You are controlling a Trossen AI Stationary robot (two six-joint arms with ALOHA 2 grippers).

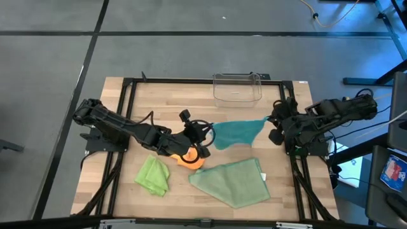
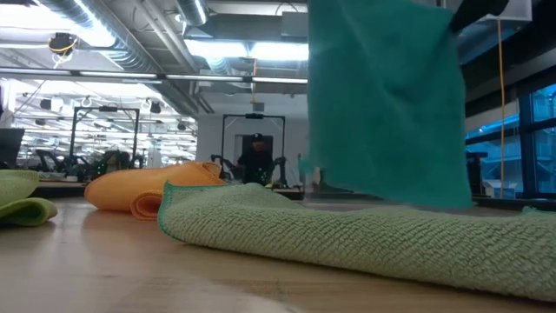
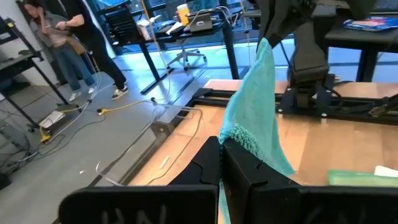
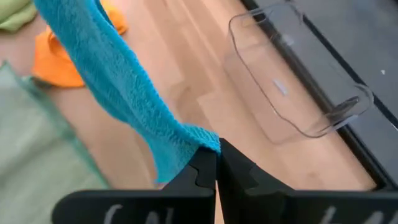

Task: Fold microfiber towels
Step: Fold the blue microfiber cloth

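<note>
The teal towel (image 1: 236, 131) hangs spread between my two grippers above the table's middle; the low view shows it as a hanging sheet (image 2: 382, 104). My left gripper (image 1: 211, 131) is shut on its left end, above the orange towel (image 1: 191, 159). My right gripper (image 1: 269, 122) is shut on its right end. The orange towel lies bunched on the table. The lime green towel (image 1: 153, 175) lies crumpled at the near left. The sage green towel (image 1: 231, 182) lies flat at the near middle. My left gripper pinches a corner of the teal towel (image 3: 241, 134) between its two shut fingers, coming nearly level from the table's left. The cloth runs from there across to the other gripper, off the table. My right gripper pinches another corner of the teal towel (image 4: 200, 139) between its two shut fingers, slanting down from the table's right. The cloth stretches away from the fingers toward the left gripper and sags below the held edge.
A clear plastic bin (image 1: 237, 88) stands at the table's far edge, just beyond the hanging towel. Black frame rails (image 1: 126, 127) run along the table's sides. People stand in the room beyond the table in the left wrist view.
</note>
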